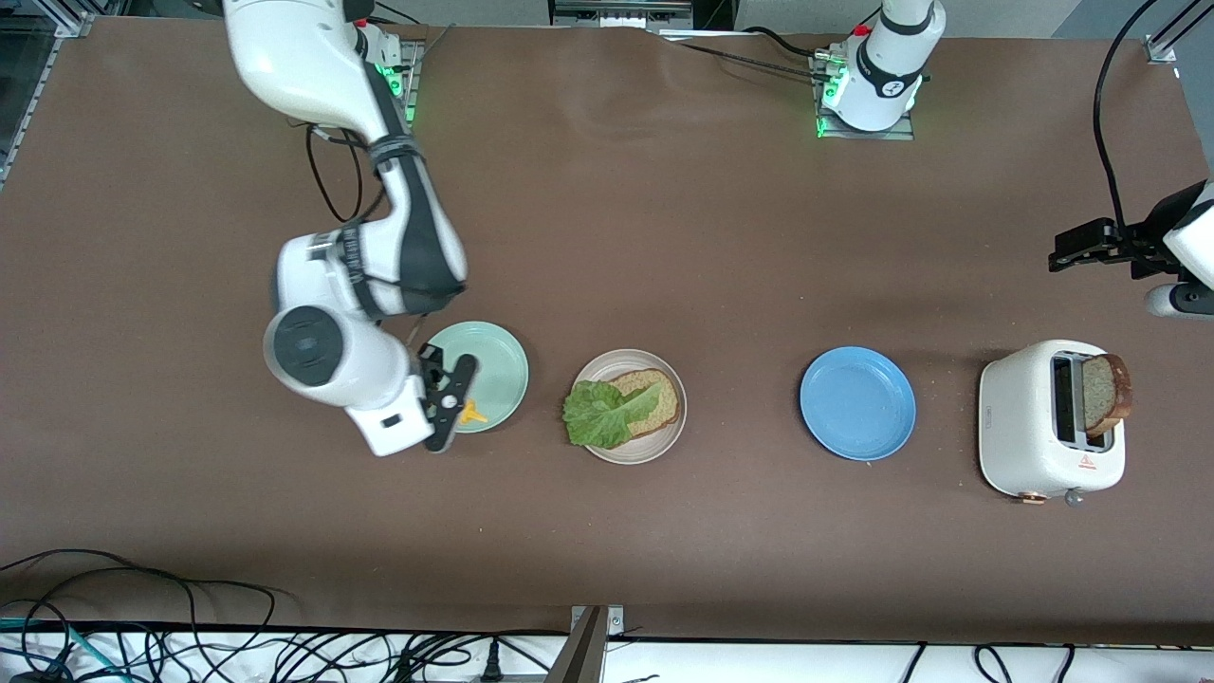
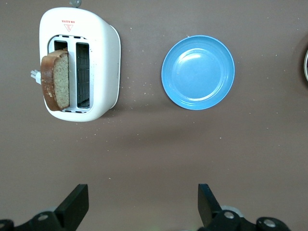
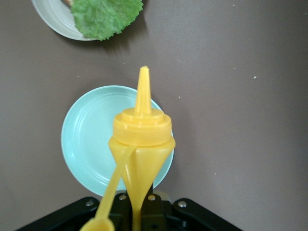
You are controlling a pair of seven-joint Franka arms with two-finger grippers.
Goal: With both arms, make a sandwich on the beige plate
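- Front view: the beige plate (image 1: 630,446) sits mid-table, with a mint plate (image 1: 500,365) at its 9 o'clock and a blue plate (image 1: 857,402) at its 3 o'clock.
- On the beige plate lies a bread slice (image 1: 654,396), and a lettuce leaf (image 1: 603,414) covers the slice's end toward 8 o'clock.
- A toaster (image 1: 1020,417) stands at 3 o'clock of the blue plate, and a second slice (image 1: 1106,392) sticks up from its slot.
- The right gripper (image 1: 453,406) hangs over the mint plate's 8 o'clock rim, pinching a yellow bottle (image 1: 472,412).
- The left gripper (image 1: 1076,249) waits in the air at 12 o'clock of the toaster.
- Left wrist view: the left gripper's fingers (image 2: 77,204) are spread wide above bare table, holding nothing; toaster and blue plate lie below.
- Right wrist view: the bottle's nozzle (image 3: 143,90) points out from the pressed-together jaws, over the mint plate.
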